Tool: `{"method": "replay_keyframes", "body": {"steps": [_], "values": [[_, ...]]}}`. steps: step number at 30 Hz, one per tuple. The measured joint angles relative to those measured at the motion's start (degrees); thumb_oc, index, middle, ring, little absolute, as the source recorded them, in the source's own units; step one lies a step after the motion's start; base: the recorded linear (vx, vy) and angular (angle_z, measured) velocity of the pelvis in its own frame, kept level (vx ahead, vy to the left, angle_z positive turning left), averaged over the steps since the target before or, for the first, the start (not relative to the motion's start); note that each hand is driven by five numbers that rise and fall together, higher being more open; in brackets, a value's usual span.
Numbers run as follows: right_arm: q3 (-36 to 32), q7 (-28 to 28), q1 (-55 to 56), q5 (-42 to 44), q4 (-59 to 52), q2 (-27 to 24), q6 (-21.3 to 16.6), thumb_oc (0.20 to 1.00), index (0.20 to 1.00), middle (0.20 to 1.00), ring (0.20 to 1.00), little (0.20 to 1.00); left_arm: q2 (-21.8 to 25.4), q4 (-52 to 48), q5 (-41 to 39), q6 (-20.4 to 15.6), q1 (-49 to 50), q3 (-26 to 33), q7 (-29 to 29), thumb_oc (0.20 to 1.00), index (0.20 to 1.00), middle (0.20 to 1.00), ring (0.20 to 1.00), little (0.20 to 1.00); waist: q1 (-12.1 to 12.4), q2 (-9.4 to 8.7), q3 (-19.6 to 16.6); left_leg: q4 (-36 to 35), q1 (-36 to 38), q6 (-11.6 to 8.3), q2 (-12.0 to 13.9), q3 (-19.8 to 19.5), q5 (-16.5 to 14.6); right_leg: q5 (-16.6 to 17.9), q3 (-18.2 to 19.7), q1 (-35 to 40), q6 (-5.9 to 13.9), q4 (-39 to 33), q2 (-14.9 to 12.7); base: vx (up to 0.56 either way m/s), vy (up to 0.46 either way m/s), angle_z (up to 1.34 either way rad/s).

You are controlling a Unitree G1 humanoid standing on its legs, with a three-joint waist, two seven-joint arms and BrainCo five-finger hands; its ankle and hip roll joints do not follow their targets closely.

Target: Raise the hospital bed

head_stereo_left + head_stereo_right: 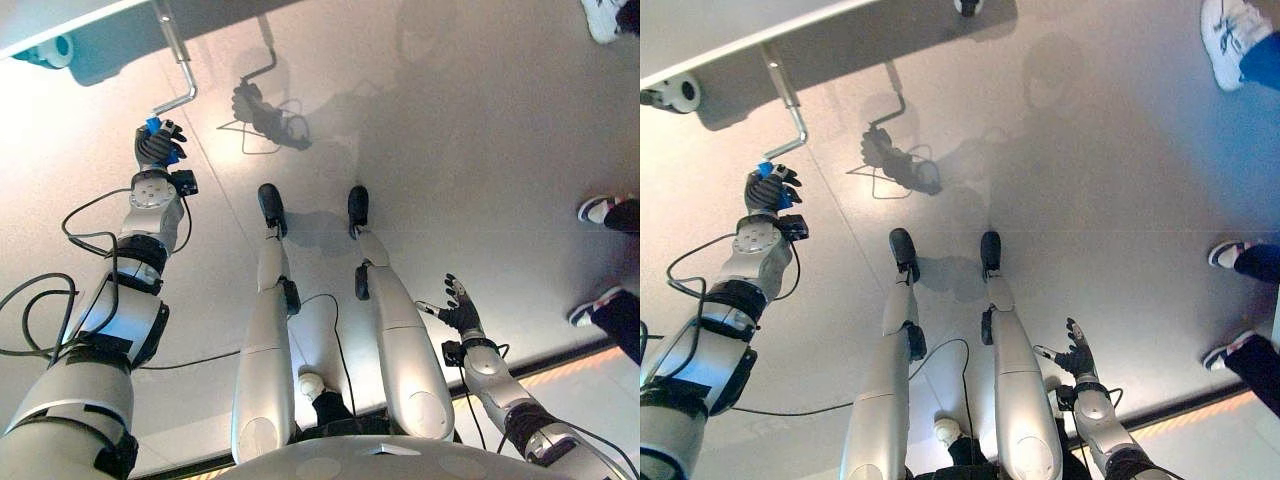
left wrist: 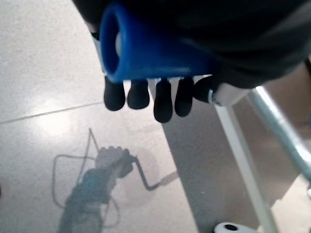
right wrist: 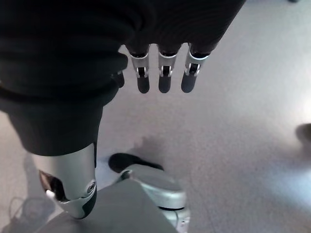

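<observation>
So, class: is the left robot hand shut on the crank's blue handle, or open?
Shut: the left robot hand has its fingers curled round the blue handle.

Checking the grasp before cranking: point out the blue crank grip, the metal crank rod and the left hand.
blue crank grip (image 2: 146,48), left wrist view, on its barrel.
metal crank rod (image 1: 176,45), left eye view, on its straight shaft.
left hand (image 1: 157,146), left eye view, on its dark back.

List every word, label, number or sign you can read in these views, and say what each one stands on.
None: no readable text in these views.
The blue crank grip in the left hand carries no print.
The metal crank rod and the bed frame's edge are bare.
The right hand, open over the floor, shows no marking.
The shoes of persons nearby are too small to tell.
</observation>
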Motion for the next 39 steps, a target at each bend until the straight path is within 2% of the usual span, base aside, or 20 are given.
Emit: {"method": "replay_keyframes", "body": {"steps": [2, 8, 14, 21, 25, 31, 35, 39], "values": [[0.05, -0.02, 0.02, 0.00, -0.20, 0.03, -0.01, 1.000, 1.000, 1.000, 1.000, 1.000, 0.35, 1.80, 0.01, 0.77, -0.47, 0.90, 0.85, 0.200, 0.200, 0.200, 0.200, 0.200, -1.13, -0.35, 0.02, -0.01, -0.22, 0.00, 0.11, 0.86, -0.02, 0.43, 1.07, -0.81, 0.04, 0.01, 0.18, -0.01, -0.019, -0.20], [0.01, -0.03, 0.01, 0.01, -0.43, -0.14, -0.08, 1.000, 1.000, 1.000, 1.000, 1.000, 1.19, 3.26, 1.27, 1.08, -1.42, 1.09, 1.85, 0.200, 0.200, 0.200, 0.200, 0.200, -1.06, -0.42, -0.01, -0.01, -1.86, 0.11, 0.65, 2.83, 0.06, 1.35, 3.09, -3.49, -0.15, 0.12, 0.90, -0.01, -0.026, -0.13], [0.05, -0.04, 0.02, 0.01, -0.99, -0.09, -0.99, 1.000, 1.000, 1.000, 1.000, 1.000, 1.14, 4.74, 1.53, 2.13, -1.60, 1.12, 2.64, 0.200, 0.200, 0.200, 0.200, 0.200, -2.42, -0.47, -0.03, -0.01, -2.17, 0.19, 0.51, 3.85, -0.01, 1.57, 4.17, -4.39, 0.05, 0.18, 0.89, 0.00, -0.028, -0.06], [0.09, -0.07, 0.10, 0.01, -2.27, 0.08, -1.56, 1.000, 1.000, 1.000, 1.000, 1.000, 1.29, 5.08, 1.54, 2.98, -1.97, 1.09, 3.57, 0.200, 0.200, 0.200, 0.200, 0.200, -2.70, -2.27, -0.19, -0.01, -2.23, 0.46, 0.33, 6.47, -0.34, 2.43, 6.95, -5.77, 0.52, 0.10, 0.97, 0.00, -0.024, -0.12], [0.09, -0.08, 0.11, 0.01, -2.37, 0.27, -1.75, 1.000, 1.000, 1.000, 1.000, 1.000, 1.37, 5.14, 1.55, 3.09, -2.13, 1.02, 3.62, 0.200, 0.200, 0.200, 0.200, 0.200, -4.19, -2.42, -0.24, -0.01, -2.77, 0.60, 0.20, 6.78, -0.44, 2.62, 7.26, -6.37, 0.70, -0.11, 0.90, 0.00, -0.007, -0.02], [0.55, -0.08, 0.11, 0.01, -2.48, 0.24, -2.18, 1.000, 1.000, 1.000, 1.000, 1.000, -0.58, 5.09, 1.74, 3.05, -4.14, 0.50, 3.18, 0.200, 0.200, 0.200, 0.200, 0.200, -4.31, -2.45, -0.26, -0.01, -3.16, 0.93, 0.27, 7.92, -0.71, 2.70, 8.21, -7.30, 0.67, -0.08, 1.05, 0.02, -0.032, -0.07], [1.26, -0.09, 0.11, 0.02, -2.49, 0.21, -2.31, 1.000, 1.000, 1.000, 1.000, 1.000, -1.68, 4.23, 1.78, 2.49, -7.01, -0.67, 2.43, 0.200, 0.200, 0.200, 0.200, 0.200, -5.50, -2.44, -0.26, -0.02, -3.54, 0.83, 0.47, 8.05, -0.78, 2.72, 8.23, -7.77, 0.64, -0.06, 1.23, 0.00, -0.006, -0.01], [1.74, -0.13, 0.13, 0.02, -2.53, 0.13, -2.33, 1.000, 1.000, 1.000, 1.000, 1.000, -2.13, 4.29, 1.76, 1.61, -8.04, -0.61, 2.91, 0.200, 0.200, 0.200, 0.200, 0.200, -5.27, -2.44, -0.26, -0.02, -3.95, 0.82, 0.75, 8.14, -0.78, 3.01, 8.26, -8.44, 0.28, -0.06, 1.56, 0.01, -0.015, -0.05]]}}
